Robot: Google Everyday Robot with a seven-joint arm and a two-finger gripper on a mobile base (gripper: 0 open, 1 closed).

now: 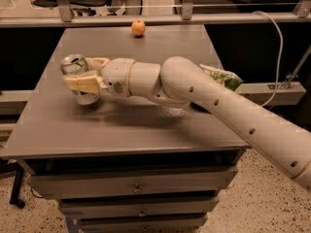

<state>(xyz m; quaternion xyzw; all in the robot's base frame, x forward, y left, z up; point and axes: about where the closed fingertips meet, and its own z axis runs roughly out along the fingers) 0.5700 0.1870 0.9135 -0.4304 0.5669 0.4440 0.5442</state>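
A silver drink can [77, 76] stands upright near the left side of the grey table [121, 125]. My gripper [86, 74] is shut on the can, one cream finger [82, 84] across its front and the other behind it. The white arm [218, 106] reaches in from the lower right across the table.
An orange [138, 28] sits at the table's far edge. A green snack bag [221, 76] lies at the right edge, partly behind the arm. Drawers [136, 186] run below the tabletop. A rail and chairs stand beyond the table.
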